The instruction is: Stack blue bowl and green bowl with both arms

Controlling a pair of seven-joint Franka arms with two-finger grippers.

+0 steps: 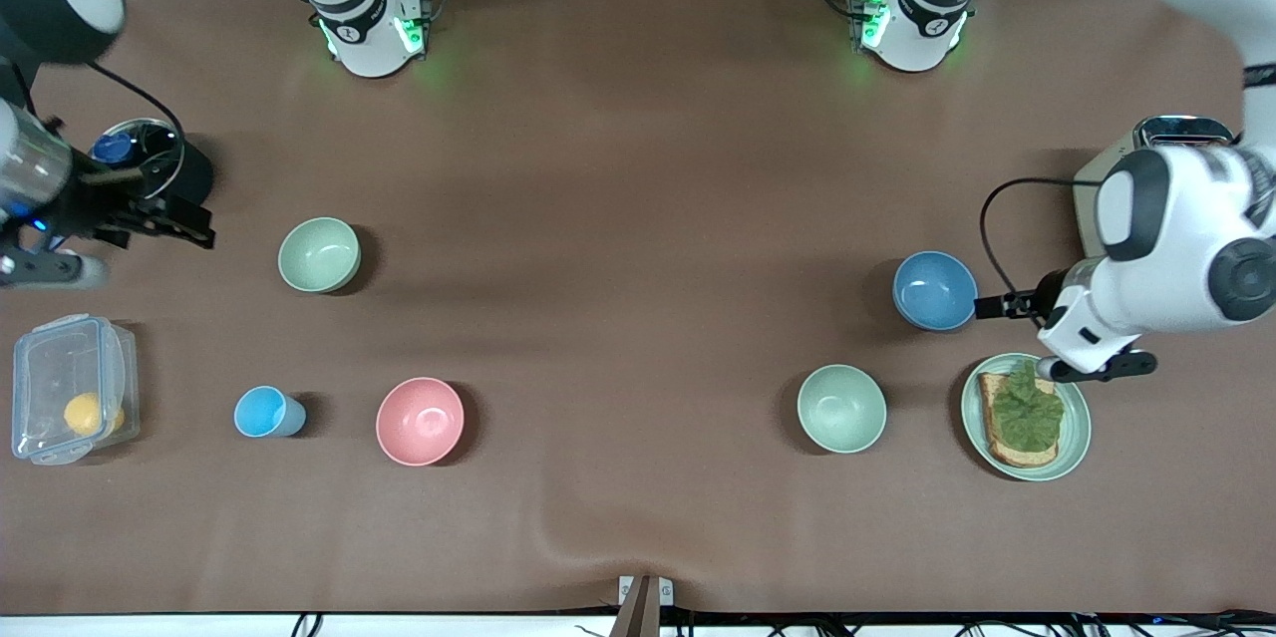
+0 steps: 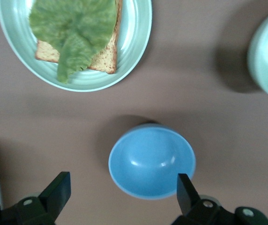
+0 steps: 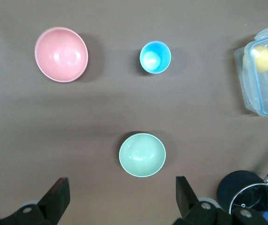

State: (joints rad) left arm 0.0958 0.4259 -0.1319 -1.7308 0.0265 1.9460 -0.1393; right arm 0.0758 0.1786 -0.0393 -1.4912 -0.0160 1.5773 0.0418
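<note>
blue bowl (image 2: 151, 161) smooth, faint sheen | table (image 1: 618, 218) matt brown | container (image 1: 70, 388) clear plastic

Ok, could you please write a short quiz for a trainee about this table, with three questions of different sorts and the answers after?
1. True or false: the blue bowl already sits inside the green bowl.
2. Multiple choice: what lies on the plate? A) an egg B) toast with a lettuce leaf C) a spoon
3. Fill in: the left gripper hangs open over the ____ bowl, and the right gripper hangs open near the green one.

Key
1. False: they stand apart, the blue bowl toward the left arm's end of the table, the green bowl toward the right arm's end.
2. B
3. blue
</note>
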